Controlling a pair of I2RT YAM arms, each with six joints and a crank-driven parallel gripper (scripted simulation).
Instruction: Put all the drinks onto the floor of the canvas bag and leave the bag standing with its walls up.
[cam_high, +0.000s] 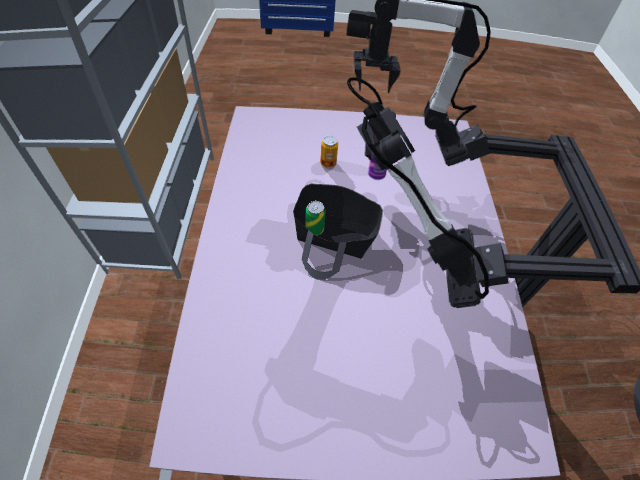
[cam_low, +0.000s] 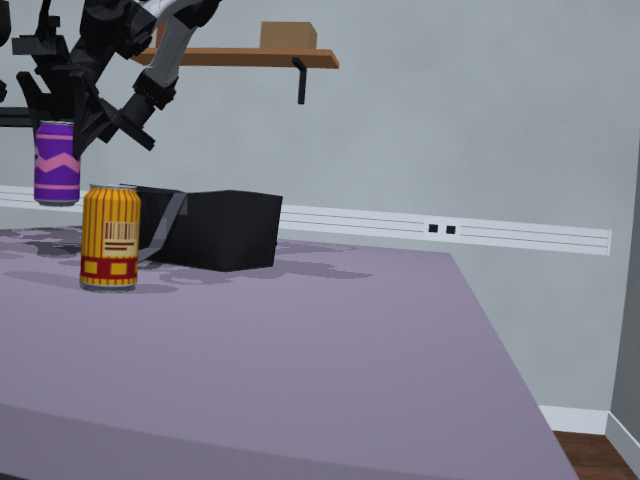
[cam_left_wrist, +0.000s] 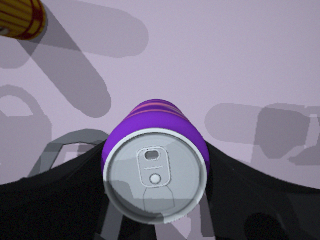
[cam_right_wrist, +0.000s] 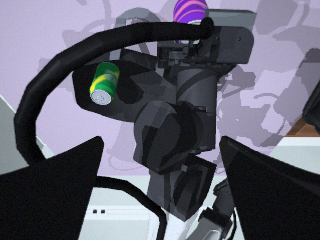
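A purple can (cam_high: 377, 170) (cam_low: 57, 178) (cam_left_wrist: 156, 175) (cam_right_wrist: 189, 11) is held upright above the table by my left gripper (cam_low: 56, 147), which is shut on it; its fingertips are hidden in the top view. A yellow-orange can (cam_high: 329, 153) (cam_low: 110, 237) (cam_left_wrist: 20, 20) stands on the table beside the bag. A green can (cam_high: 314, 219) (cam_right_wrist: 104, 80) is within the opening of the black canvas bag (cam_high: 361, 249) (cam_low: 222, 227); its base contact is unclear. The bag stands with walls up. My right gripper (cam_high: 374, 88) is open and empty, high up.
One grey handle loop (cam_high: 323, 276) hangs outside the bag, and another strap (cam_low: 164, 229) hangs on its opposite side. The left arm (cam_high: 421, 198) reaches over the table beside the bag. A metal shelf rack (cam_high: 121, 142) stands beyond the table's edge.
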